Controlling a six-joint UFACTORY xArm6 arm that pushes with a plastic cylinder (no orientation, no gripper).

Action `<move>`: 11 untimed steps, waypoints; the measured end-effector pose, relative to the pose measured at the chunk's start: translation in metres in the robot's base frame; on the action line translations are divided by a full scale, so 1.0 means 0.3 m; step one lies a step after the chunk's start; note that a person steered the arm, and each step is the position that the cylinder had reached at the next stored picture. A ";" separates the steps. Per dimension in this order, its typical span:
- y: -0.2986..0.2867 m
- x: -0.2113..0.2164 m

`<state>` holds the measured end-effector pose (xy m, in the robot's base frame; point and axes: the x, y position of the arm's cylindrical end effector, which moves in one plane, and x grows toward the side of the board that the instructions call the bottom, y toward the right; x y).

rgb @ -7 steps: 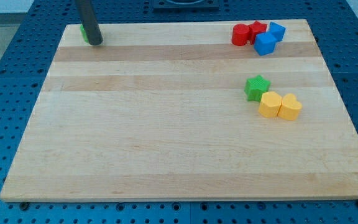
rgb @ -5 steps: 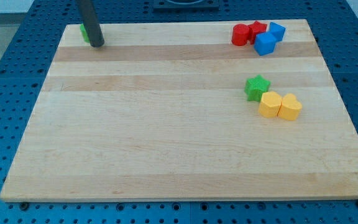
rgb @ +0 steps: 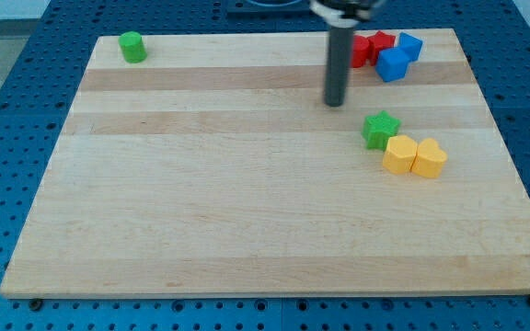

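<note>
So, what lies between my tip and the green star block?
Only bare board: the camera view shows my tip up-left of the green star block, apart from it.

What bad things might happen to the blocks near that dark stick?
1. My tip sits just up and to the view's left of the green star block, which touches the nearer of the two yellow blocks. One nudge might shift all three.
2. The rod hides part of the red blocks beside the blue blocks, all close to the wooden board's top edge, so a bump may slide one off.
</note>
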<state>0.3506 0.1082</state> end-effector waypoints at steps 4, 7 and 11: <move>0.446 -0.203; 0.437 -0.341; 0.360 -0.425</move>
<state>0.2230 0.2163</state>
